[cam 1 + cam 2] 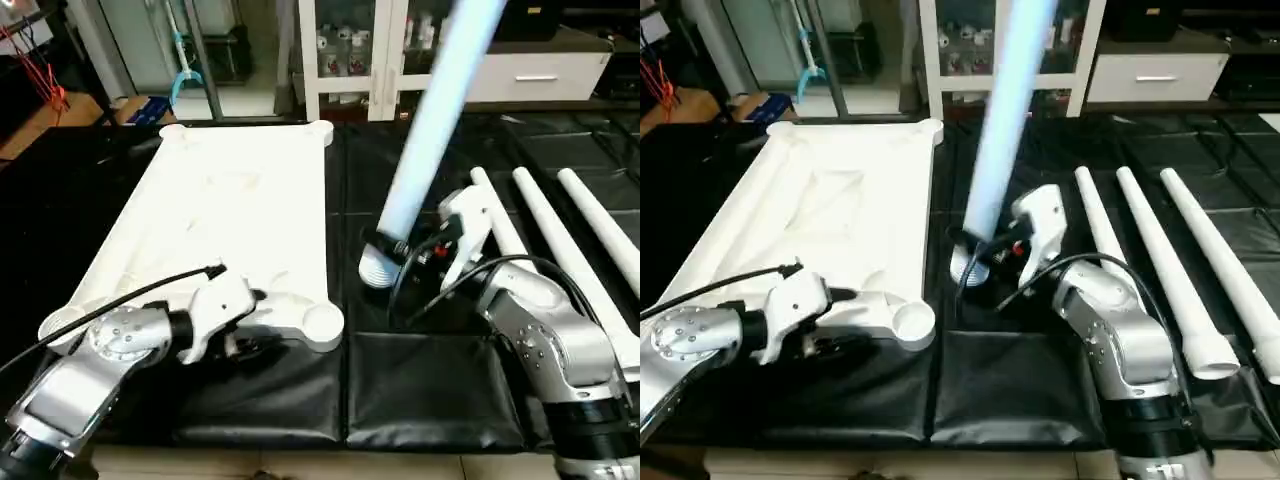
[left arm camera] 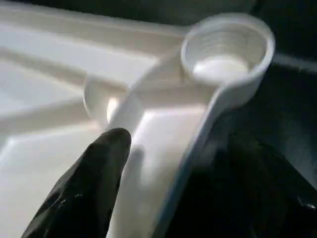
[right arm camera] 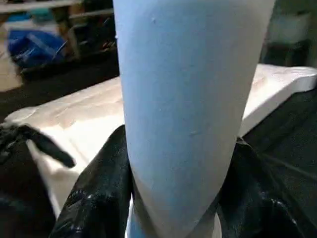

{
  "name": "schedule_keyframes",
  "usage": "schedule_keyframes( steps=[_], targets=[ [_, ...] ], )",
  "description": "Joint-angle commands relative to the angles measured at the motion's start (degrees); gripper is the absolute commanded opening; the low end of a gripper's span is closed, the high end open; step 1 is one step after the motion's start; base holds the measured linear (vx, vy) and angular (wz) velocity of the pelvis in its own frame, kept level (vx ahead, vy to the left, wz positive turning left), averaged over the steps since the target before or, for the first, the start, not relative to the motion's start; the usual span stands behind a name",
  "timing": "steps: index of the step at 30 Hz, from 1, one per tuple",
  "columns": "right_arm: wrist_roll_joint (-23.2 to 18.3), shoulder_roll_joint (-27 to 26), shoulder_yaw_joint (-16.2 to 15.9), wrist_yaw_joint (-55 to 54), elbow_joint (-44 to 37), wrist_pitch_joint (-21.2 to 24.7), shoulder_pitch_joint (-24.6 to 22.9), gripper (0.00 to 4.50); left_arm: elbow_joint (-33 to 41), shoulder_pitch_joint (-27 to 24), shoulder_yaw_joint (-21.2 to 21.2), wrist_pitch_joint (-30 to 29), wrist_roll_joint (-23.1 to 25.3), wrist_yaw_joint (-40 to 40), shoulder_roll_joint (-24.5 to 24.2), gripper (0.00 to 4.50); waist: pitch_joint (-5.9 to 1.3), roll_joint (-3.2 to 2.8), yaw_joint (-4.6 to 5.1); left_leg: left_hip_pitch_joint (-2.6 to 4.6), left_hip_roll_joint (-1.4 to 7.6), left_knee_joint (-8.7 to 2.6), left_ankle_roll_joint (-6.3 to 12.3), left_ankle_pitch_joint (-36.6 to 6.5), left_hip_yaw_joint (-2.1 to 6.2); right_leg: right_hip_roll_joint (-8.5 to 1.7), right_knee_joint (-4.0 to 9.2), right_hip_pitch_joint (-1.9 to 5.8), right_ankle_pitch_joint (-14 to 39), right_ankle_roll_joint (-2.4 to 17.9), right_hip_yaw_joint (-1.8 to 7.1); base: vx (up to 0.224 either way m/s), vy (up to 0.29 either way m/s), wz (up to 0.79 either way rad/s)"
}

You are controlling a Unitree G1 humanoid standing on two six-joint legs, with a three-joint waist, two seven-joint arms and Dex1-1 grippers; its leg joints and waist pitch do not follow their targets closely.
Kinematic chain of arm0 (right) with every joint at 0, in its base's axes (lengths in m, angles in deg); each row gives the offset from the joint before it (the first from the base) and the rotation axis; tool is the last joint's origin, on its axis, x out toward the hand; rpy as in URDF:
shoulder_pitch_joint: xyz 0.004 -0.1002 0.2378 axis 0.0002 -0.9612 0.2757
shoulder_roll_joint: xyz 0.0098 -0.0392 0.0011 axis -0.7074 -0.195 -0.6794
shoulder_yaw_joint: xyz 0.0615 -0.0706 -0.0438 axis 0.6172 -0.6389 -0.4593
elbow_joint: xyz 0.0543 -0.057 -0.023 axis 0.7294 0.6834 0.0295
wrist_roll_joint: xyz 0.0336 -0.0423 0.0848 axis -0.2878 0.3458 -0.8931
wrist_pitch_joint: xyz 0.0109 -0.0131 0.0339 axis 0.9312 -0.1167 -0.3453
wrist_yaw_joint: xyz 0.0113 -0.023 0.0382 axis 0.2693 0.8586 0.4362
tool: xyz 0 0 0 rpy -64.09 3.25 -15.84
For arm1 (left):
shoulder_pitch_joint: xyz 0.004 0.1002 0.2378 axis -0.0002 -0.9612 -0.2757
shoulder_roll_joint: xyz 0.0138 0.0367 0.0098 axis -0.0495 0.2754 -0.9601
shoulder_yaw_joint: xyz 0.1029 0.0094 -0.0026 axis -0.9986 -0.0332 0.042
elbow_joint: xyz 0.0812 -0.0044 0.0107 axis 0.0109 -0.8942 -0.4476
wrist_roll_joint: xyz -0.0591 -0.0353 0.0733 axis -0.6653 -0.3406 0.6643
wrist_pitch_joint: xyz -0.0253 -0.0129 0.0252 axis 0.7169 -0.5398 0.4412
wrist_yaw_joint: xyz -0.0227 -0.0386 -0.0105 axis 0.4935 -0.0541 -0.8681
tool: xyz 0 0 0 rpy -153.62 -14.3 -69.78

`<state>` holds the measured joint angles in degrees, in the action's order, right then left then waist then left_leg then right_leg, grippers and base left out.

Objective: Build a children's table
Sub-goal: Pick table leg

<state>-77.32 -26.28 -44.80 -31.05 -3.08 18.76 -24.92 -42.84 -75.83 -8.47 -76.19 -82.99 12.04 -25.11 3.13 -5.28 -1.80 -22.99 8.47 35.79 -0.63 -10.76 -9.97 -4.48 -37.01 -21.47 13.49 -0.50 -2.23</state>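
Note:
The white tabletop (image 1: 235, 200) lies underside up on the black mat, with a round corner socket (image 1: 323, 322) at its near right corner. My left gripper (image 1: 248, 322) is at the near rim beside that socket. In the left wrist view one black finger (image 2: 99, 183) rests on the ribbed surface and the other is under the rim, so it is shut on the tabletop's edge. My right gripper (image 1: 412, 250) is shut on a white leg (image 1: 440, 110). The leg stands nearly upright, and its ribbed end (image 1: 377, 268) is held above the mat, right of the tabletop.
Three more white legs (image 1: 550, 235) lie side by side on the mat (image 1: 420, 390) at the right. A white glass-door cabinet (image 1: 355, 50) and a drawer unit (image 1: 535, 75) stand behind. Red cables (image 1: 40, 70) hang at the far left.

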Motion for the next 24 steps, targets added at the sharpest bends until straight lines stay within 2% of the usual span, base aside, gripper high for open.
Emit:
schedule_keyframes(
  steps=[1,2,3,10,11,13,14,16,17,18,19,20,24],
  targets=[
    [-1.12,0.82,-0.78,1.62,-2.29,0.86,-0.16,1.91,-2.35,1.41,-0.87,1.77,1.37,-1.24,-0.34,3.55,-3.83,-0.20,0.19,1.97,3.88,-5.31,-2.08,-14.65,1.89,-3.58,4.34,1.23,2.79,12.45,2.31,0.000,0.000,0.00],
    [-1.14,1.10,-0.98,1.92,-2.44,1.03,-0.18,1.91,-3.25,1.73,-1.06,2.04,1.28,-1.82,-0.35,3.27,-3.85,-0.23,0.06,2.13,3.93,-5.32,-2.20,-15.19,1.86,-3.61,4.35,1.15,3.35,12.52,2.29,0.000,0.000,0.00],
    [-1.17,1.32,-1.10,2.18,-2.52,1.11,-0.15,1.91,-4.42,2.35,-0.98,2.15,1.38,-1.88,-0.25,3.27,-3.78,0.11,0.17,2.05,3.98,-5.40,-2.30,-15.44,1.84,-3.58,4.36,1.17,3.63,12.69,2.31,0.000,0.000,0.00],
    [-0.94,1.62,-1.13,2.70,-2.36,1.33,0.06,1.91,-9.75,4.72,-0.65,4.60,4.67,-2.21,0.42,2.84,-3.85,0.08,0.17,1.97,3.99,-5.26,-1.96,-14.42,1.87,-3.81,4.41,1.26,3.95,13.09,2.37,0.000,0.000,0.00],
    [-0.87,1.67,-1.18,2.78,-2.26,1.20,-0.07,1.91,-10.53,4.89,-0.82,5.16,5.32,-2.07,0.64,2.76,-3.86,-0.24,0.21,1.98,4.01,-5.25,-2.01,-14.36,1.87,-3.78,4.34,1.24,3.48,13.13,2.33,0.000,0.000,0.00],
    [-0.92,1.85,-1.22,2.85,-2.41,1.31,-0.22,1.91,-11.36,5.17,-1.25,5.49,6.11,-2.16,0.79,2.59,-3.85,-0.13,0.22,1.99,4.00,-5.26,-1.98,-14.80,1.87,-3.79,4.38,1.26,3.44,13.24,2.35,0.000,0.000,0.00],
    [-1.15,2.13,-1.16,2.94,-2.75,1.66,-0.30,1.91,-11.73,5.45,-1.79,5.45,6.53,-2.82,0.87,2.42,-3.83,-0.38,0.23,2.06,4.03,-5.31,-2.20,-15.35,1.89,-3.74,4.43,1.21,3.66,13.23,2.31,0.000,0.000,0.00],
    [-1.35,2.33,-1.09,2.99,-2.99,1.96,-0.27,1.91,-11.69,5.65,-2.05,5.28,6.37,-3.55,0.96,2.32,-3.83,-0.37,0.14,2.08,4.03,-5.34,-2.47,-15.69,1.94,-3.76,4.34,1.24,3.55,13.42,2.32,0.000,0.000,0.00],
    [-1.56,2.58,-1.00,3.07,-3.24,2.32,-0.15,1.91,-11.09,5.84,-2.25,4.65,5.66,-4.93,0.95,2.13,-3.85,-0.95,0.04,2.16,4.05,-5.37,-2.83,-16.13,2.01,-3.82,4.23,1.22,3.63,13.49,2.27,0.000,0.000,0.00],
    [-1.55,2.65,-1.02,3.11,-3.29,2.36,-0.09,1.91,-11.11,5.96,-2.18,4.67,5.69,-5.40,0.95,2.13,-3.84,-0.61,0.13,2.16,4.07,-5.45,-3.00,-16.48,2.02,-3.70,4.29,1.23,3.28,13.53,2.26,0.000,0.000,0.00],
    [-1.52,2.71,-1.05,3.15,-3.38,2.31,-0.19,1.91,-11.14,5.94,-2.13,4.79,5.83,-5.61,0.97,2.07,-3.89,-0.55,0.15,2.11,4.05,-5.40,-2.97,-16.23,2.02,-3.73,4.21,1.30,2.73,13.61,2.27,0.000,0.000,0.00],
    [-1.39,2.76,-1.12,3.28,-3.46,2.16,-0.39,1.91,-11.69,5.97,-2.01,5.18,6.23,-6.31,1.19,1.91,-3.87,-1.02,0.32,2.11,3.95,-5.35,-2.92,-16.45,2.03,-3.68,4.24,1.35,1.24,13.68,2.21,0.000,0.000,0.00],
    [-1.25,2.79,-1.24,3.28,-3.71,2.08,-0.69,1.91,-12.73,6.22,-2.22,5.73,6.99,-6.71,1.52,1.61,-3.99,-1.13,0.17,1.94,3.94,-5.19,-2.08,-15.60,2.01,-3.86,4.19,1.54,0.56,14.07,2.22,0.000,0.000,0.00]
  ],
)
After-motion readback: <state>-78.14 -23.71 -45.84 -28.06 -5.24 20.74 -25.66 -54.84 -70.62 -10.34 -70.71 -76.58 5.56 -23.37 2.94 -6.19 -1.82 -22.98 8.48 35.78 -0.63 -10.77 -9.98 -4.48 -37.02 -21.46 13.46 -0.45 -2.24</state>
